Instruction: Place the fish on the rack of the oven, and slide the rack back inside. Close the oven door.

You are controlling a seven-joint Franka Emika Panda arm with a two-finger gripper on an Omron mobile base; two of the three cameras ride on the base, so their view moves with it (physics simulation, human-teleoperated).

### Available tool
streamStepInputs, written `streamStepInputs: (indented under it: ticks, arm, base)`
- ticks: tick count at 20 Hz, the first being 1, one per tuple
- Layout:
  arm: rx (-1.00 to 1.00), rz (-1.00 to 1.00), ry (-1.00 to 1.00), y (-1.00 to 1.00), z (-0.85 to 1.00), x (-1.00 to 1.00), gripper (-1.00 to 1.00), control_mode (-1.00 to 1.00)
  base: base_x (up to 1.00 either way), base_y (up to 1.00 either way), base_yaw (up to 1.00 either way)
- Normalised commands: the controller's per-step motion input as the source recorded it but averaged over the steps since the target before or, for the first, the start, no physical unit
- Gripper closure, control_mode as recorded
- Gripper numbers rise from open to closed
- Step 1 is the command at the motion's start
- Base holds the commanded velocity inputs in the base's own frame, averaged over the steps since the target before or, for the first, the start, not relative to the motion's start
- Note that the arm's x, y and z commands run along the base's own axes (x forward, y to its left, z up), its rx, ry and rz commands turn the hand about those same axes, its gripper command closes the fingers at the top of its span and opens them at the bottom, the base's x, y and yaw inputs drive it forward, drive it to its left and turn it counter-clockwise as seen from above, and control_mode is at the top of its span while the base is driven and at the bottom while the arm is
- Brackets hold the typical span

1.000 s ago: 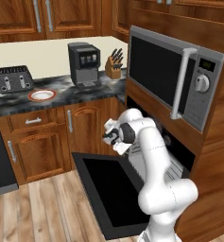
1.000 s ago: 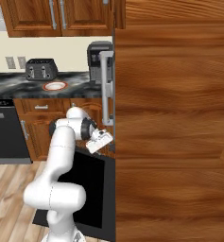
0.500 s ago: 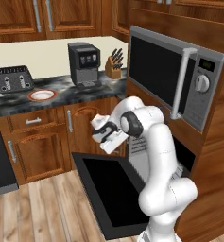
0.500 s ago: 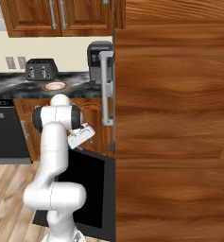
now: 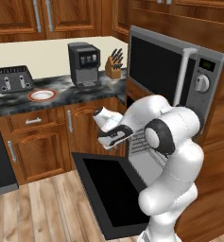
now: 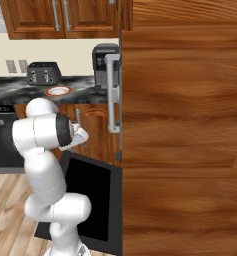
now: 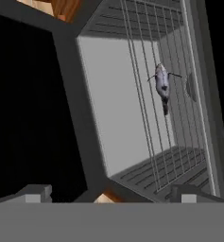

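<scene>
The fish [image 7: 161, 87], small and silvery grey with a dark patch, lies on the rack [image 7: 153, 118], whose thin wire bars run through the grey cavity of the oven [image 7: 118, 108]. The hand view is rolled, so the rack stands nearly upright in it. My gripper [image 7: 111, 196] is open and empty, facing the cavity from a short way off, clear of the fish. In the left base view my gripper [image 5: 117, 136] hovers above the oven door [image 5: 113, 194], which lies open and flat, and beside the rack [image 5: 141, 142] at the oven's mouth. The right base view has my gripper [image 6: 80, 136] over the oven door [image 6: 90, 195].
A grey-framed microwave [image 5: 175, 71] sits just above the oven. On the dark counter [image 5: 61, 97] to the left stand a toaster [image 5: 13, 78], a red-rimmed plate [image 5: 40, 95], a coffee machine [image 5: 83, 57] and a knife block [image 5: 114, 69]. A tall wood panel [image 6: 185, 130] blocks the right base view.
My hand has drawn back a little from the oven's mouth while the elbow swung away from the oven. The gripper stayed open.
</scene>
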Motion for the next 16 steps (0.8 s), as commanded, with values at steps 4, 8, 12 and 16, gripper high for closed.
streamStepInputs:
  ticks: [4,8,12,16]
  arm:
    - [0.18,0.0,-0.41,0.0,1.0,-1.0,-1.0,-1.0]
    - [0.13,0.0,-0.28,0.0,1.0,-1.0,-1.0,-1.0]
    - [0.1,0.0,-0.11,0.01,0.94,-0.79,-1.0,-1.0]
    - [0.01,0.11,0.05,0.35,0.62,-0.4,-1.0,-1.0]
  base:
    - [0.0,0.0,0.0]
    - [0.0,0.0,0.0]
    - [0.0,0.0,0.0]
    - [0.0,0.0,0.0]
